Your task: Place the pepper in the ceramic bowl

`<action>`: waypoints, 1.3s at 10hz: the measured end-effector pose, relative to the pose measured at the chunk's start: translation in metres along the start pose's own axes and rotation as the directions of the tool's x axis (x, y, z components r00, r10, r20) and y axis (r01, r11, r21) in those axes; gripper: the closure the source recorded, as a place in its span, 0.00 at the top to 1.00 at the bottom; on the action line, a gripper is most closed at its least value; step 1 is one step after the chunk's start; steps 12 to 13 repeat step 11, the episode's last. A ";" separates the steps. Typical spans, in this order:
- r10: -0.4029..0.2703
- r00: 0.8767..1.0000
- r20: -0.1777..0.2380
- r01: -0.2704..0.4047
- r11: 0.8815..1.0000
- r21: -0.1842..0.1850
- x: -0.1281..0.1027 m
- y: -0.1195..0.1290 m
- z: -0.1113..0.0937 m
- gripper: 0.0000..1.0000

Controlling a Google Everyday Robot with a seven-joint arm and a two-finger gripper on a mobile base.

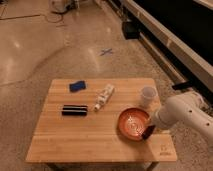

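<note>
The orange-red ceramic bowl sits on the right side of the wooden table. My gripper comes in from the right on a white arm and hangs at the bowl's front right rim. It is opening around the pepper, a small dark red-brown pod that shows at the fingertips, just over the rim. Most of the pod is hidden by the gripper.
A small translucent white cup stands behind the bowl. A white tube lies mid-table, a black rectangular bar to its left, and a blue object at the back left. A dark wall runs along the right.
</note>
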State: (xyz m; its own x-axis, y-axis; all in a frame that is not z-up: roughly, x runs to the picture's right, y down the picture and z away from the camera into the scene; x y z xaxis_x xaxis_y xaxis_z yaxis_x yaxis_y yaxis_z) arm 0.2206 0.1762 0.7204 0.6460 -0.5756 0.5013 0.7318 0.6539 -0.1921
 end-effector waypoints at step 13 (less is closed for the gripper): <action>-0.015 1.000 -0.001 0.016 0.999 0.043 0.021 -0.031 0.038 0.80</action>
